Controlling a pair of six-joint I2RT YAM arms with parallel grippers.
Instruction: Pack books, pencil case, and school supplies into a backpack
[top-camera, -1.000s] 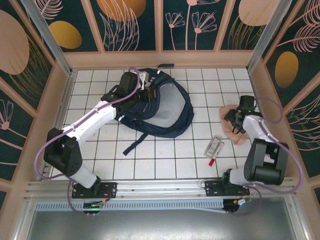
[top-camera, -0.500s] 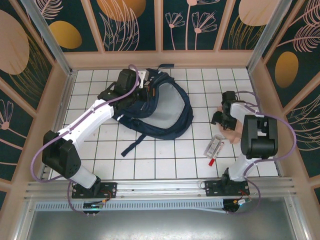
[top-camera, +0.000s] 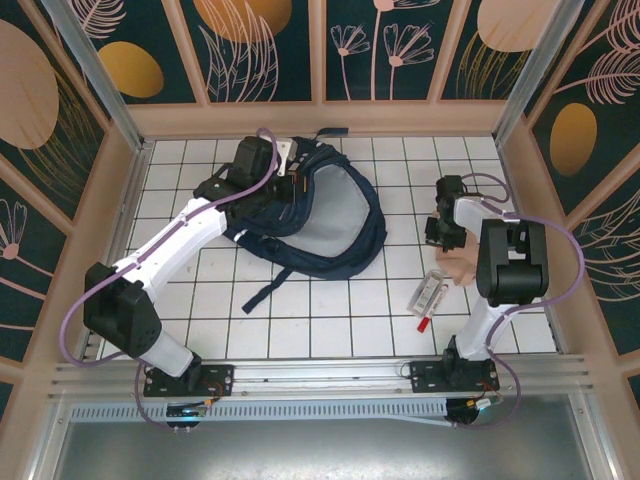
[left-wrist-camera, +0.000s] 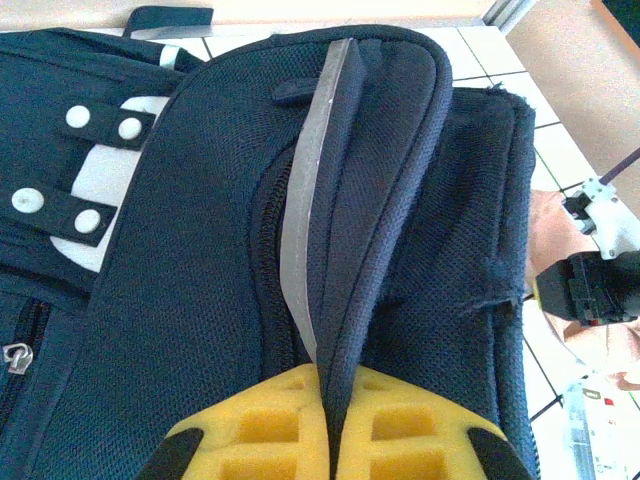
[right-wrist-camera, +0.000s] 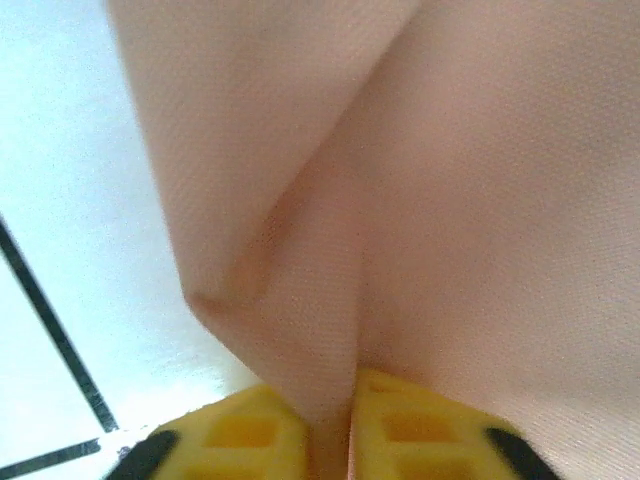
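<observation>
A: Moved since a second ago?
B: Hardly anything on the left. On the right, plenty: right gripper (top-camera: 445, 226) swung inward from the right edge of the table (top-camera: 330, 300), closer to the backpack (top-camera: 300, 240).
A: Left to right, then. State of the left gripper (left-wrist-camera: 325, 400)?
B: Closed. Yellow waffle-textured pads (left-wrist-camera: 260, 425) pinching a raised fold of coarse navy mesh at the backpack's top end, right along a smooth, pale reflective stripe (left-wrist-camera: 305, 190).
A: Around that fold?
B: To its left, two navy tabs (left-wrist-camera: 100, 125) with round white snaps across a white panel (left-wrist-camera: 110, 185); lower down, a small metal zipper pull (left-wrist-camera: 15, 355).
A: And the bag overall?
B: Lies flat on the white gridded table, left of centre. Rounded outline, soft and slumped, smooth grey-white patch (top-camera: 340, 205) facing up, one dark strap (top-camera: 268, 290) trailing toward the near edge.
A: Further right?
B: The pencil case (top-camera: 462, 265): peach-pink cloth, fine weave, lumpy and creased, near the table's right edge and well apart from the backpack. Clamped in the right gripper's yellow pads (right-wrist-camera: 250, 430), fabric gathered into a sharp ridge between them. Lifted or resting on the tiles, impossible to tell.
A: Supplies?
B: On the near side of the case, loose on the tiles: a flat, whitish-clear rectangular packet (top-camera: 430, 290) with red print, and a slim red pen (top-camera: 424, 322) just off its near end. Both outside the bag.
</observation>
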